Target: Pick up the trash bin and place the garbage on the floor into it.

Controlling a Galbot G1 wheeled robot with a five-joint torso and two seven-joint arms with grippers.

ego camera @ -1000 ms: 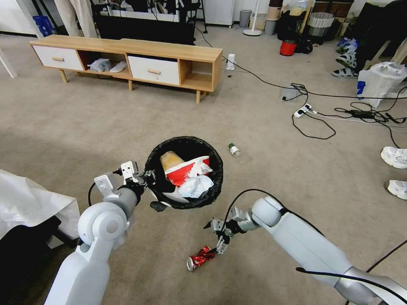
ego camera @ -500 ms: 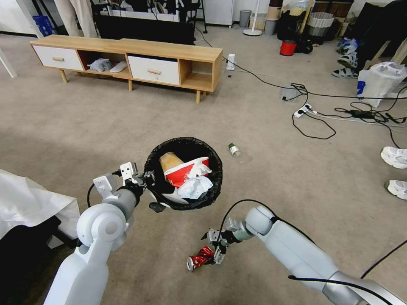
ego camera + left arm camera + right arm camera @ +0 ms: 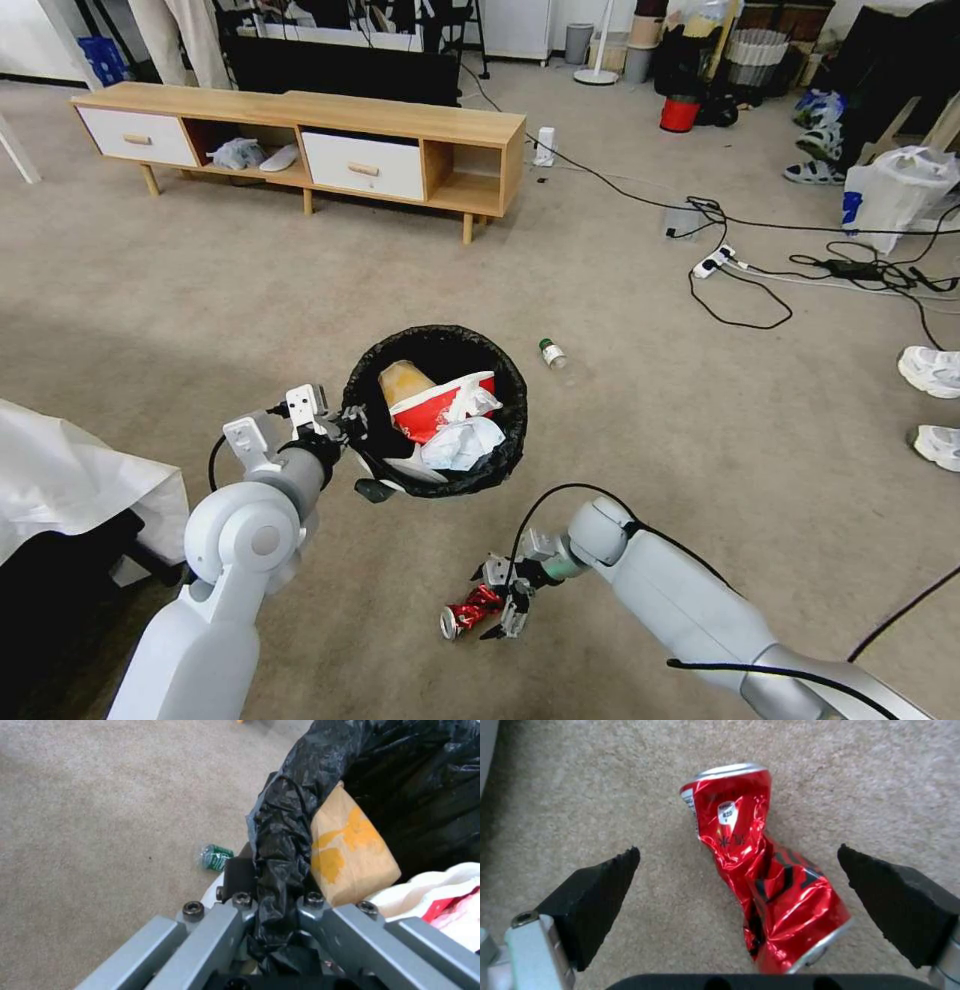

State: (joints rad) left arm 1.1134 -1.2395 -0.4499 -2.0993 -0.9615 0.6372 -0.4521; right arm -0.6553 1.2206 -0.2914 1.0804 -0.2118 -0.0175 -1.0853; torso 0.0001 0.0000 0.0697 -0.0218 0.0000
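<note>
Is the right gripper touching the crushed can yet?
Apart. In the right wrist view the right gripper is open, the crushed can lying between its black pads with bare carpet showing on both sides.

One trash bin (image 3: 436, 410), one crushed can (image 3: 470, 609), one bottle (image 3: 553, 354), two claws.

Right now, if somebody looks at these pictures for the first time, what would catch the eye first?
Probably the bin, held up by the left gripper shut on its black-bagged rim and already holding a red-white carton and tissue. Next, the crushed red can on the carpet, lying between the fingers of the open right gripper. A small bottle lies on the carpet beyond the bin.
</note>
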